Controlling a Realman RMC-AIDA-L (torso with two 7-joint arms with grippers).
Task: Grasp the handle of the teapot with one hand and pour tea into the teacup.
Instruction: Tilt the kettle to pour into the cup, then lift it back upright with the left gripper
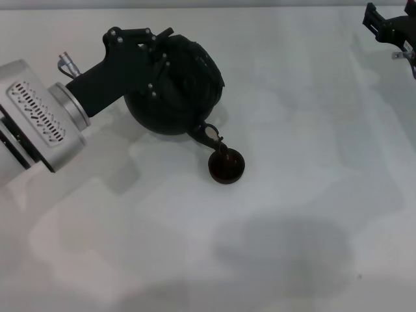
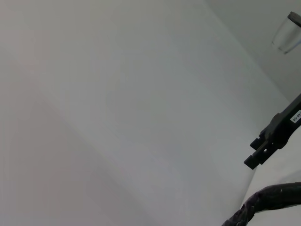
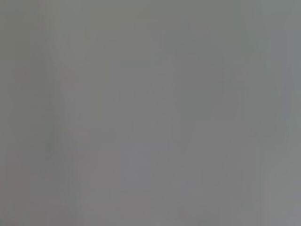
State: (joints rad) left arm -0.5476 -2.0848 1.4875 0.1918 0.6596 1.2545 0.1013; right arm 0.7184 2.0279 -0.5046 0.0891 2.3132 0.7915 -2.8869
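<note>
In the head view the round matte black teapot (image 1: 185,88) is tilted toward the front right. Its short spout (image 1: 211,135) points down over the small dark teacup (image 1: 226,166) and a thin dark stream joins the two. My left gripper (image 1: 156,52) reaches in from the left and is shut on the handle at the pot's top, mostly covering it. In the left wrist view a rough black piece of the handle (image 2: 275,197) shows. My right gripper (image 1: 390,27) is parked at the far right back corner, away from both.
The white table (image 1: 292,214) spreads around the cup. The left wrist view shows a black jointed part (image 2: 273,139) and a clear glass-like object (image 2: 287,33) farther off. The right wrist view shows only plain grey.
</note>
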